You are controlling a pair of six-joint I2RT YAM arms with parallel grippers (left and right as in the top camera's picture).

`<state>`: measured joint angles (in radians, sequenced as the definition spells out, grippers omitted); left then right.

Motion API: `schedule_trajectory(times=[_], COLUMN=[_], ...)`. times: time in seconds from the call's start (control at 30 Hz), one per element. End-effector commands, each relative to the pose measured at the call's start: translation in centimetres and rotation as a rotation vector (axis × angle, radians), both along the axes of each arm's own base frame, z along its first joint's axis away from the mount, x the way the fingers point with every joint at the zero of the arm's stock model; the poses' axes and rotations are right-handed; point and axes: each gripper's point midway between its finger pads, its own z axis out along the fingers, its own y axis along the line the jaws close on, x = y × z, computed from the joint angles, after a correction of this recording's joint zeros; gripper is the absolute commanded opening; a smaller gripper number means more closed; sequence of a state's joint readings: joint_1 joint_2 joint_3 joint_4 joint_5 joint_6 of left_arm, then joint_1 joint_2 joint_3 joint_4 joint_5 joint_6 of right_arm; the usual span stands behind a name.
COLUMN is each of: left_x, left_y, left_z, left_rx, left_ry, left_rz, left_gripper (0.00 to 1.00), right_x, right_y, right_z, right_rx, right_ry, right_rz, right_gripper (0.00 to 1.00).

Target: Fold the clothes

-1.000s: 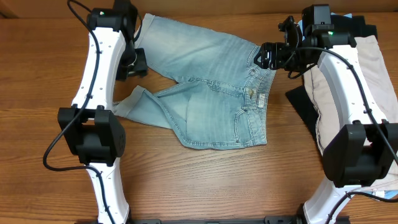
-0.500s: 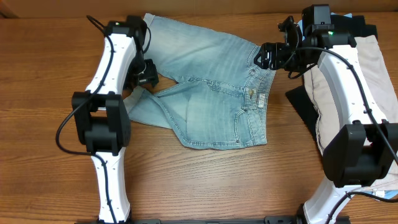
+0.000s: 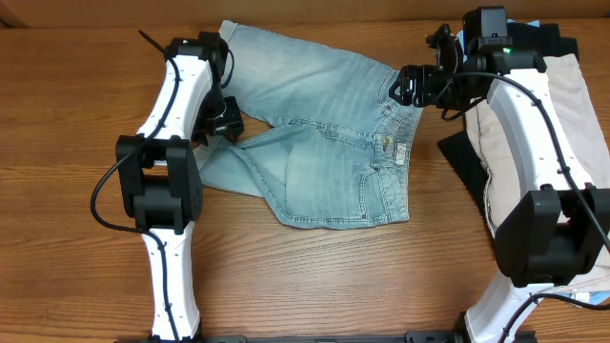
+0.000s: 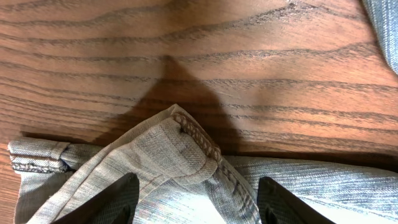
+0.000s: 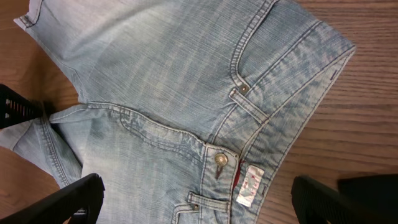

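Observation:
The light-wash denim shorts lie spread on the wooden table, waistband and button to the right, one leg folded over at the lower left. My left gripper is open just above the folded cuffed hem at the shorts' left edge, a finger on each side of the cloth. My right gripper is open and hovers over the waistband's upper right corner; nothing is between its fingers.
A beige garment lies over a black one at the right edge, under the right arm. A sky-blue bit shows at the lower right. Bare wood fills the table's front.
The left arm lowered to the shorts' folded left hem. The right arm and the shorts have not moved.

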<state>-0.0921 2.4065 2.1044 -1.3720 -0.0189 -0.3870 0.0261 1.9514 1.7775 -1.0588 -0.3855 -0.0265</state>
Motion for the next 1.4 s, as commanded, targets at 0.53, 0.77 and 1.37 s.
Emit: schedule_trajectory(times=[0.53,0.77,1.37], left_x=[1.0,1.3,0.6], left_y=[-0.2,-0.4,-0.6], left_z=[-0.6,-0.6,-1.2], left_rx=[0.012,0.003,-0.012], left_ry=[-0.038,-0.047,-0.022], left_rz=[0.005,0.006,0.007], left_gripper=[0.52,0.45,0.41], right_x=[0.4,0.4,0.4], right_y=[-0.1,-0.3,-0.4], right_z=[1.8,1.7,1.6], right_rx=[-0.019,-0.034,-0.037], right_ry=[-0.062,-0.062,-0.062], right_rz=[0.024,0.017,0.016], right_gripper=[1.00,1.00,1.00])
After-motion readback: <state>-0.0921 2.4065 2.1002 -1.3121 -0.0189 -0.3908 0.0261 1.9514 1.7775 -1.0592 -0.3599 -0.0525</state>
